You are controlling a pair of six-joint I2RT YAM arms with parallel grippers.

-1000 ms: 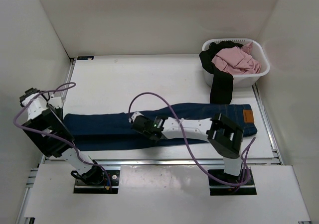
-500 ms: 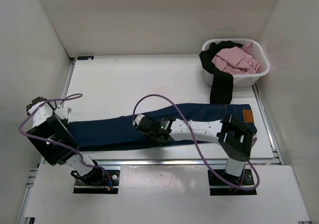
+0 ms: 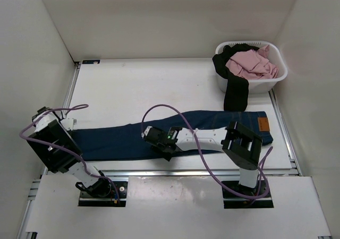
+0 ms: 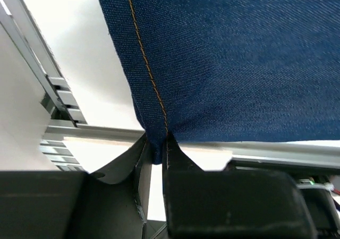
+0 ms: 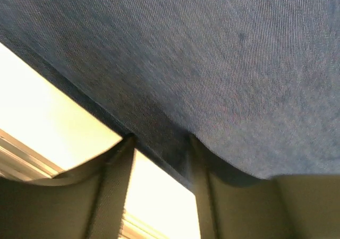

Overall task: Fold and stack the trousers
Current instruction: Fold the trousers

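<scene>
L claw (image 4: 158,143): pinched shut on trousers (image 3: 117,139) hem, 8 o'clock | trousers: flat on table (image 3: 159,85), stretched 9-to-3 along the 6 o'clock edge, waistband toward 3 | R claw (image 5: 159,146): mid-leg, denim edge between part-spread fingers, clamped or not: cannot tell

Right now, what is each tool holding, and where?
Left tool pinches the jeans at a stitched seam at the leg end. Right tool straddles their near edge mid-length; grip unclear.

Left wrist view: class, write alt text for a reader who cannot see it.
The left gripper pinches the bottom edge of dark blue denim trousers, jaws shut beside a tan stitched seam. White table and a metal rail show behind.
</scene>
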